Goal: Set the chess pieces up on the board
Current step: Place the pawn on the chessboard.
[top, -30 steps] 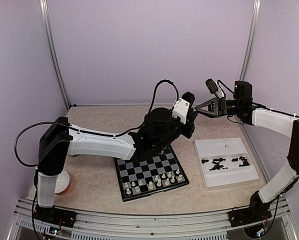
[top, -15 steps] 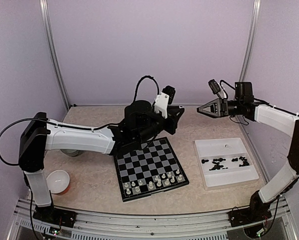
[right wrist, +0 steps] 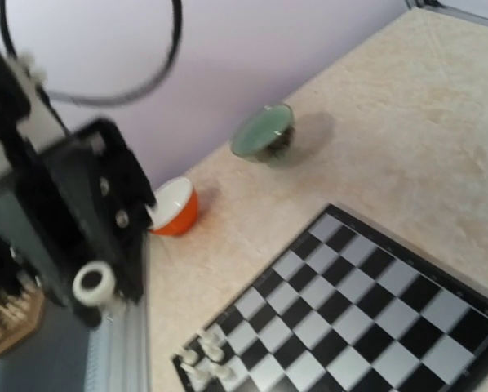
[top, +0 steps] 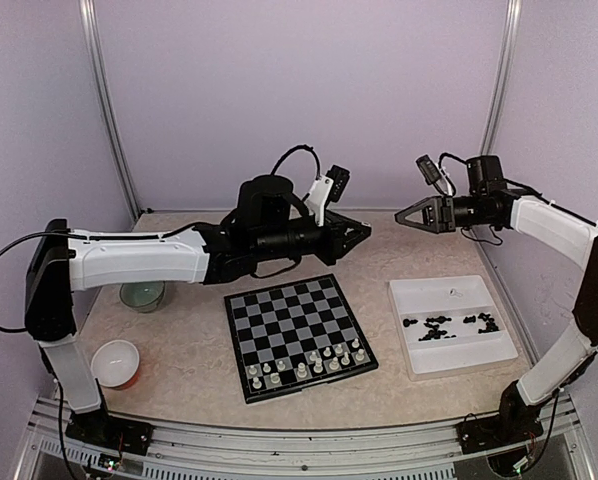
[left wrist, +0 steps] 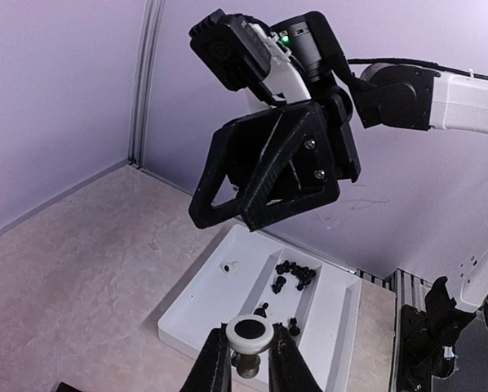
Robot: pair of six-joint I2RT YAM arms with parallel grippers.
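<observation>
the left hand (left wrist: 250,353) is clenching a cream chess piece (left wrist: 250,331) in midair beyond the board (top: 297,335), facing the right hand (top: 400,214), which is partly open and empty.

A beige, marbled table (top: 184,345) is seen from above. Four things are set directly on it, all apart from one another. A chessboard (top: 284,315) of black and grey checks is placed near the middle, turned slightly askew. A white rectangular tray (top: 459,352) lies to its right. On the left side two bowls are found: a green bowl (top: 142,295) farther back and an orange bowl (top: 116,363), white inside, nearer the front edge.
</observation>
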